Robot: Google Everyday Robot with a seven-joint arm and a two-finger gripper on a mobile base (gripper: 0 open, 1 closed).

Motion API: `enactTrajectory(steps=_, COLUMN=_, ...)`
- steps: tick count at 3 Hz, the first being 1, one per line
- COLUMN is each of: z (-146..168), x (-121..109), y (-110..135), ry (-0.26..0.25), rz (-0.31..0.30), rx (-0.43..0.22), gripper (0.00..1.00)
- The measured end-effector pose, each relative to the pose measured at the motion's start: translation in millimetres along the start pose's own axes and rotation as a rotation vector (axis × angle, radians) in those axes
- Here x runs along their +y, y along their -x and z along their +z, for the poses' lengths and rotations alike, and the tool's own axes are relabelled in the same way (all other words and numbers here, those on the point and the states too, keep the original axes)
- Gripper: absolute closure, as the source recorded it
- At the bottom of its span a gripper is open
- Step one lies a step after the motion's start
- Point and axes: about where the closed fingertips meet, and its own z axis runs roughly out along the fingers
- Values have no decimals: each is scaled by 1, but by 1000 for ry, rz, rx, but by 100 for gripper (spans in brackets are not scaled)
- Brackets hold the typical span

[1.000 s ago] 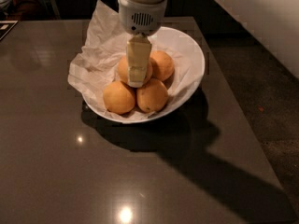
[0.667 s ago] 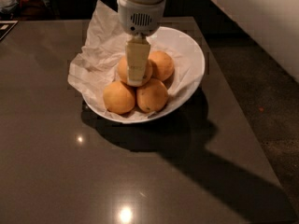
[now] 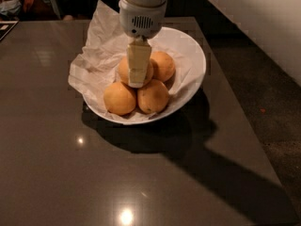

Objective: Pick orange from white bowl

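A wide glossy white bowl [image 3: 193, 55] stands on the dark table and holds four oranges in a cluster. The orange [image 3: 153, 96] at the front right looks slightly the largest. The other three are at the front left [image 3: 119, 98], back right [image 3: 162, 65] and back left [image 3: 122, 69]. My gripper [image 3: 136, 81] hangs straight down from its white wrist [image 3: 142, 13]. It is over the middle of the cluster, and its cream tip covers most of the back-left orange. It holds nothing lifted.
A crumpled white paper sheet [image 3: 96, 55] lines the bowl and spills over its left and back rim. The dark glossy table [image 3: 70, 173] ends at the right, with dark floor [image 3: 263, 102] and a pale wall beyond.
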Motion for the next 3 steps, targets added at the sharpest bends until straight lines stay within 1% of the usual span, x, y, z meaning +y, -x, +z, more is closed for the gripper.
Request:
enactTrajectory(steps=1, z=12, x=-1, y=-4, ry=26, rz=13, rx=9, gripper=18)
enactTrajectory(steps=2, z=25, x=0, y=-7, ry=54, rz=20, rx=25, gripper=18)
enactTrajectory(steps=3, z=34, x=2, y=-12, ry=56, rz=39, rx=43, gripper=36)
